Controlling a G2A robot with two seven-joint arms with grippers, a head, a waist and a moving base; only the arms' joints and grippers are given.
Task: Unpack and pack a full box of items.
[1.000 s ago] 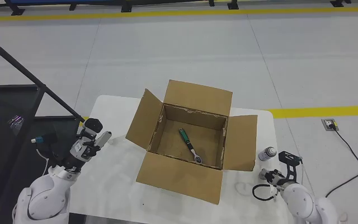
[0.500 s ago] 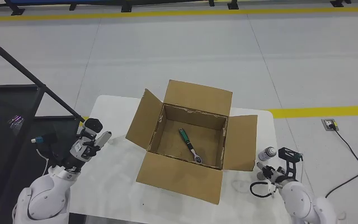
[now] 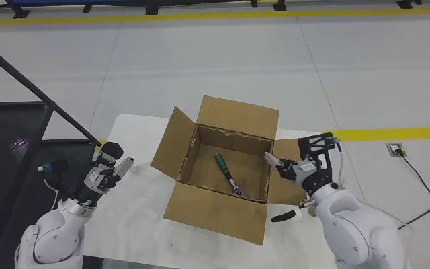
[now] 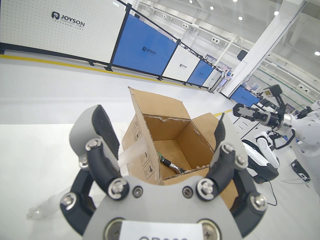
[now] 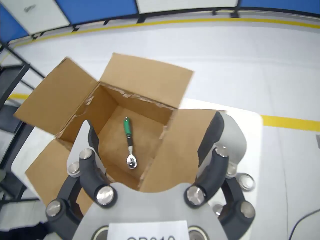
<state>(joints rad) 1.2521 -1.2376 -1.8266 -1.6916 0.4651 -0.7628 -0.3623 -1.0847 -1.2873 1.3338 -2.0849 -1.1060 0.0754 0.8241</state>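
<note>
One ratchet (image 5: 128,138) is lying in the box (image 5: 140,112); unpacking seems underway. Right gripper (image 5: 153,123) is hovering spread-open at the rim, probably needing descent onto the handle; left gripper (image 4: 160,117) is hanging released.

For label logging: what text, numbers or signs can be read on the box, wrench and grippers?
Box: handling pictograms on outer wall; no words readable.
Wrench: none readable.
Left gripper label: cut off, unreadable.
Right gripper label: cut off, unreadable.

**Box open, one tool inside**

Brown cardboard box (image 3: 215,212) stands upright mid-table (image 3: 144,215), all four flaps folded outward. One ratchet wrench (image 3: 227,174), green-handled, lies flat on the box floor, its silver head toward the near wall.
</note>
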